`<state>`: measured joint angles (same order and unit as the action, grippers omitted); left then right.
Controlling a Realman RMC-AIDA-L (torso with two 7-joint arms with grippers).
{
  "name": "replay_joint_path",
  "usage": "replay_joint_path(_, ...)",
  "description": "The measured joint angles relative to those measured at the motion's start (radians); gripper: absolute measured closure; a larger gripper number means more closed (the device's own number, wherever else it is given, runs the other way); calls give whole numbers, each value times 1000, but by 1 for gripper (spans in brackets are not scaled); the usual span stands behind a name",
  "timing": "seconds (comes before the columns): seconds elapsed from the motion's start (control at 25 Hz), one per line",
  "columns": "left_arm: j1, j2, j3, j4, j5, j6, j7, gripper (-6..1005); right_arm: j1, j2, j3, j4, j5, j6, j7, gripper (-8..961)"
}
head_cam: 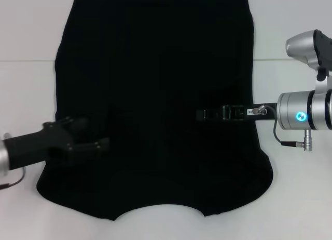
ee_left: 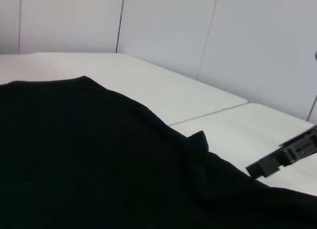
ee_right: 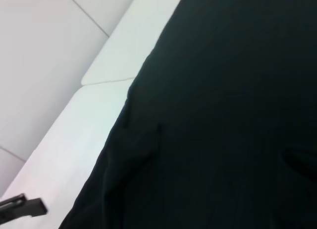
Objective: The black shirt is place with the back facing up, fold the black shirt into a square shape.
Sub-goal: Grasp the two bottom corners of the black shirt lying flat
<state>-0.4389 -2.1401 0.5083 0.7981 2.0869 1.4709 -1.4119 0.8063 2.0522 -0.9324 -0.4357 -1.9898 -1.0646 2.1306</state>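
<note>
The black shirt (head_cam: 155, 68) lies spread flat on the white table (head_cam: 26, 94), with a curved notch in its near edge. No lettering shows on it. My left gripper (head_cam: 93, 133) reaches in from the left and hovers open over the shirt's near left part, nothing between its fingers. From the right, my right gripper (head_cam: 199, 114) stretches in low over the cloth at mid-height. The left wrist view shows the shirt (ee_left: 74, 154) with a small raised fold, and the right gripper (ee_left: 280, 159) beyond it. Dark cloth (ee_right: 223, 115) fills most of the right wrist view.
A seam (head_cam: 28, 61) runs across the table behind the arms. Bare white tabletop borders the shirt on both sides. Pale wall panels (ee_left: 198, 26) stand beyond the table's far edge.
</note>
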Motion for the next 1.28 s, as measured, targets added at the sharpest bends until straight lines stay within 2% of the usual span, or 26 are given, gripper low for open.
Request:
replay_joint_path(0.24,57,-9,-45,164,134,126,-145,64,2,7,15,-1,2,11,-98,483)
replay_joint_path(0.4,92,-20,-67,201,177,111,-128,69,4,8,47,-1,2,22,-127,469)
replay_joint_path(0.72,106,-22,-87,190,255,-13,-94,78,8,9,77,-2,5,35,-137,387)
replay_joint_path(0.96,100,-23,-80,166,259,-54,-69,85,7,15,78,-2,37,37,-148,342)
replay_joint_path(1.16,97,-23,-78,159,258,-89,-68,91,5,17,78,-2,41,42,-150,343)
replay_joint_path(1.28,91,-21,-81,153,259,-85,-71,222,5,17,78,-2,42,43,-157,342)
